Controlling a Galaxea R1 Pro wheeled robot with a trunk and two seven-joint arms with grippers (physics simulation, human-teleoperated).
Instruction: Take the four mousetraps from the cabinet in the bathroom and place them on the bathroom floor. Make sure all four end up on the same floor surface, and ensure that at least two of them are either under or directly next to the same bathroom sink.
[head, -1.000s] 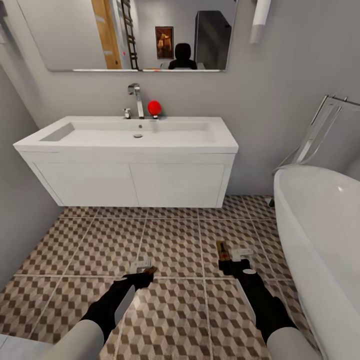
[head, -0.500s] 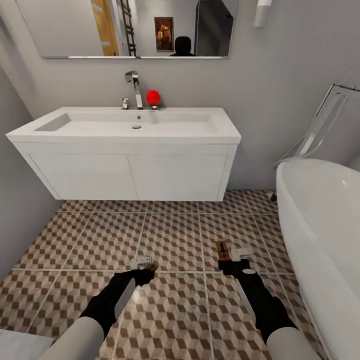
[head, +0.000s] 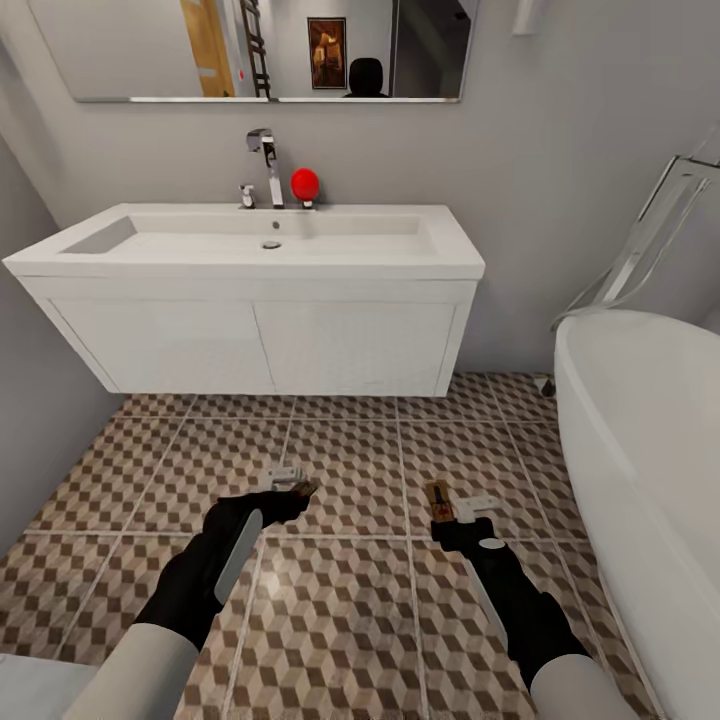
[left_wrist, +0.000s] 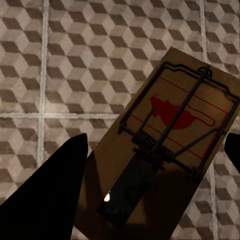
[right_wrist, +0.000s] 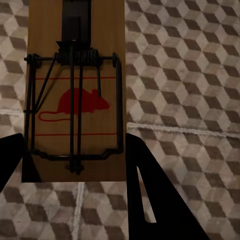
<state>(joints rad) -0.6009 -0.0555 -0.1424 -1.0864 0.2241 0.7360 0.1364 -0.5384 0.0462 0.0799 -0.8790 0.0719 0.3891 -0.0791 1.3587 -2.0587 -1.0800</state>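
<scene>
Floor: we see the bathroom floor (head: 340, 470) across the lower half of the head view, large square tiles printed with brown, beige and white cubes, split by pale grout lines.
Sink: the sink (head: 250, 245) is a wide white rectangular basin in the upper centre of the head view, smooth and glossy, with a tall chrome tap (head: 267, 165) and a red ball (head: 304, 184) at its back edge, on a white two-door vanity (head: 260, 345).
Bathtub: a white, rounded bathtub (head: 650, 450) fills the right edge.
Left hand: our left hand (head: 290, 492), black with pale fingers, sits lower left of centre, clenched on the left mousetrap (left_wrist: 170, 145).
Left mousetrap: a flat brown wooden board with dark wire spring and bar and a red mouse print; in the left wrist view its long axis runs diagonally from lower left to upper right, above the tiles.
Right hand: our right hand (head: 462, 515), lower right of centre, is grasping the right mousetrap (right_wrist: 75, 95).
Right mousetrap: same wood and wire; in the head view its long axis points away from us toward the vanity, tilted slightly left.
</scene>
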